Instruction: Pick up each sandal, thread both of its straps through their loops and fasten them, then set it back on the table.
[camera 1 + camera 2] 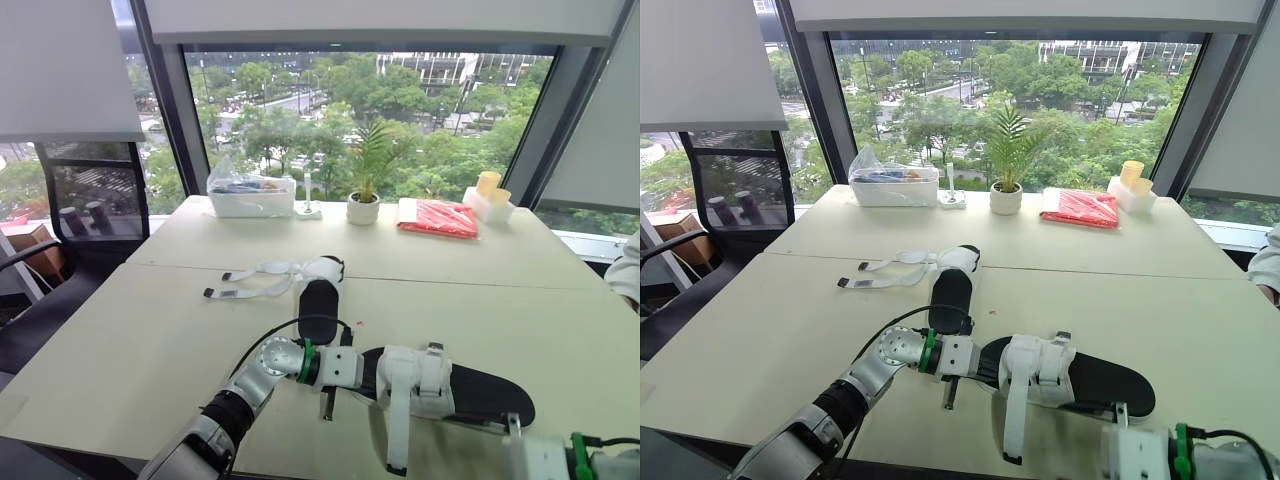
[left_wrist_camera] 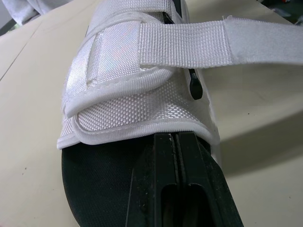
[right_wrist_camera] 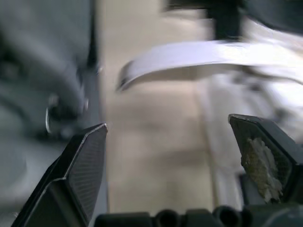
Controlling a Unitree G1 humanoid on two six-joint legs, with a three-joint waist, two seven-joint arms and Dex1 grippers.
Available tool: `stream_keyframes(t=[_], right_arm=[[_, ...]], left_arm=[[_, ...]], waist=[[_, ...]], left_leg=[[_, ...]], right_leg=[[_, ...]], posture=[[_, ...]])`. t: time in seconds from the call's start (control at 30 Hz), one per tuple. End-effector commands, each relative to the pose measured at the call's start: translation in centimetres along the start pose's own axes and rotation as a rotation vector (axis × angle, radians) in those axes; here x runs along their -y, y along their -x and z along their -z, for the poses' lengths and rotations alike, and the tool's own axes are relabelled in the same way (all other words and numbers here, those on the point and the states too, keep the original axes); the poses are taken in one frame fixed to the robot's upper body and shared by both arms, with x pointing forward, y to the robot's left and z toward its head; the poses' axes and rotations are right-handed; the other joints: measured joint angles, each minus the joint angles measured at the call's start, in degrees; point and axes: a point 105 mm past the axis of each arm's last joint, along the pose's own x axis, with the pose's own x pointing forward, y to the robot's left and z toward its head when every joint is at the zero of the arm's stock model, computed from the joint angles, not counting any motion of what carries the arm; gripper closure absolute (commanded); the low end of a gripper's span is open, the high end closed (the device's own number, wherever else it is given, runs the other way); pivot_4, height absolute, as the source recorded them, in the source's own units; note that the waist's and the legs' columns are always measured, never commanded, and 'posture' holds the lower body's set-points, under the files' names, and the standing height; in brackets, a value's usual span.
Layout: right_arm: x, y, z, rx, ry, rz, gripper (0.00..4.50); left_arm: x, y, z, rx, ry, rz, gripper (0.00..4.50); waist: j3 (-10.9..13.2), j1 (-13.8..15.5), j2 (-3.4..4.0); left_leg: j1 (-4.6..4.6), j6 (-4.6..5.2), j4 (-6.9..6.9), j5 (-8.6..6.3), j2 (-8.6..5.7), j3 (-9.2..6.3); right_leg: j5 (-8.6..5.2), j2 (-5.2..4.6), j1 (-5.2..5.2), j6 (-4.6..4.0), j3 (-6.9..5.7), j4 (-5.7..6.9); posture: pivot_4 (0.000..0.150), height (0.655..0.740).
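table: pale top, fills the middle and lower frame of the head views. black mesh chair sits at its left edge, mid-left of frame.

near sandal: black sole, white upper, lower centre-right. It's held off the table, with a shadow under it.

far sandal: centre of frame, lying on the table, apart from the near one.

left gripper: fingers clamped tight on the left end of the near sandal's sole, just under the white upper.

right gripper: fingers spread wide, nothing between them. It's in the lower right corner of the head views, just beside the sole's right end. Can't tell if it touches.

loose strap: hangs straight down from the near sandal's upper, unfastened.

two straps: on the far sandal, open and splayed left on the table.

Far edge of the table, upper frame, left to right: clear bin, potted plant, red packet, yellow cups.
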Motion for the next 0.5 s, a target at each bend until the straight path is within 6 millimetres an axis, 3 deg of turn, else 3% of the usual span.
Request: stream_keyframes(t=[0.03, 0.27, 0.5], right_arm=[[-0.1, 0.0, -1.9, 0.042, -0.377, -0.064, 0.10], [0.5, -1.7, -2.0, -0.016, -0.647, -0.057, 0.10], [-0.6, -3.8, -1.2, -0.089, -0.786, -0.101, 0.10]], left_arm=[[4.6, -0.3, 4.3, -0.157, 0.140, 0.158, 4.50], [4.4, -0.6, 4.2, -0.153, 0.140, 0.155, 4.50], [4.6, -0.4, 4.3, -0.154, 0.143, 0.150, 4.50]], waist=[[0.0, 0.0, -0.01], [0.0, 0.1, -0.06], [0.0, 0.2, -0.11]], left_leg=[[-0.01, 0.00, -0.02, 0.00, 0.00, 0.00], [-0.08, 0.02, -0.32, 0.01, -0.01, 0.00], [-0.14, 0.14, -0.38, -0.06, -0.12, 0.00]], right_leg=[[0.00, -0.02, 0.00, -0.01, 0.00, -0.02], [0.04, -0.18, 0.07, -0.05, -0.11, -0.81], [0.04, -0.32, 0.03, -0.04, -0.17, -0.96]], posture=[[0.150, 0.7374], [0.150, 0.7374], [0.150, 0.7374]])
